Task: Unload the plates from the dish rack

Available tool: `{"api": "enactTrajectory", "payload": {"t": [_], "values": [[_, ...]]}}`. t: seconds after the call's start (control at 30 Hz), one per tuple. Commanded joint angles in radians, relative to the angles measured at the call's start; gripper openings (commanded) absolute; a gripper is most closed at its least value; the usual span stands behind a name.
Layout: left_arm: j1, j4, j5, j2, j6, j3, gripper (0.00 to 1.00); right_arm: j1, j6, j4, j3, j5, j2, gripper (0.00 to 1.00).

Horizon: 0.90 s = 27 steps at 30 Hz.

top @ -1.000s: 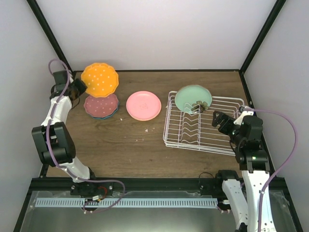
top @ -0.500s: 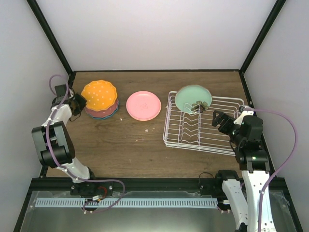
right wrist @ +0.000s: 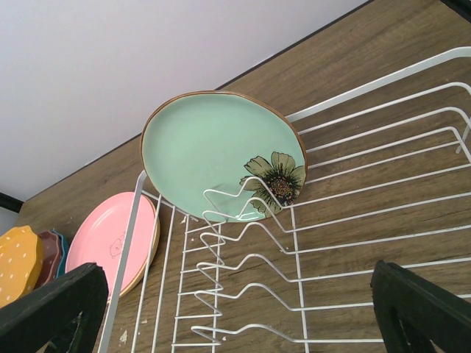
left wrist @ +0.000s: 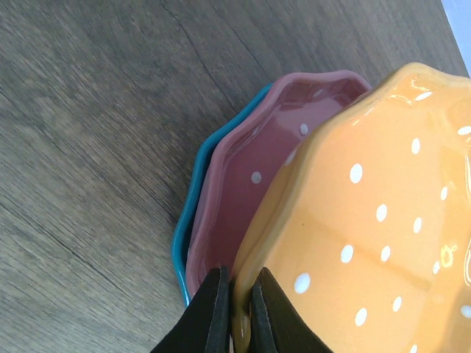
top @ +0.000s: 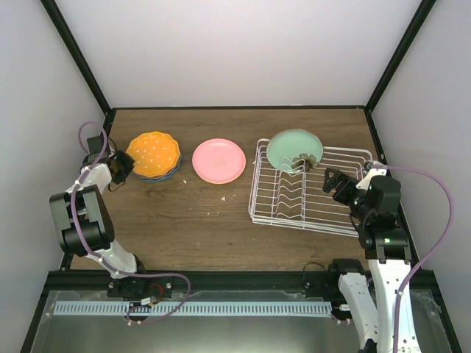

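Left wrist: glossy scalloped orange plate [left wrist: 368, 220], grained tabletop [left wrist: 88, 110].

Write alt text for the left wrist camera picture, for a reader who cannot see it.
Two black fingers pinch the rim of an orange plate with white dots, which overlaps a maroon dotted plate stacked on a teal plate. A dark wooden table fills the rest.
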Motion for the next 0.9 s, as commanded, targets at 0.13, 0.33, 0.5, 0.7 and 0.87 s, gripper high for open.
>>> {"api": "enactTrajectory", "payload": {"t": [0.13, 0.33, 0.5, 0.7, 0.87], "values": [[0.001, 0.105, 0.049, 0.008, -0.025, 0.063, 0.04, 0.009, 0.005, 0.011, 0.01, 0.003, -0.005, 1.0], [0.001, 0.097, 0.027, 0.022, -0.023, 0.061, 0.04, 0.009, 0.013, 0.004, 0.011, 0.008, -0.012, 1.0], [-0.001, 0.102, 0.029, 0.047, -0.03, 0.067, 0.04, 0.009, 0.017, 0.006, 0.009, 0.004, -0.01, 1.0], [-0.001, 0.066, 0.018, 0.059, -0.008, 0.082, 0.04, 0.01, 0.019, -0.005, 0.009, 0.008, -0.017, 1.0], [0.001, 0.042, -0.021, 0.053, 0.006, 0.075, 0.12, 0.009, 0.017, -0.007, 0.005, 0.011, -0.024, 1.0]]}}
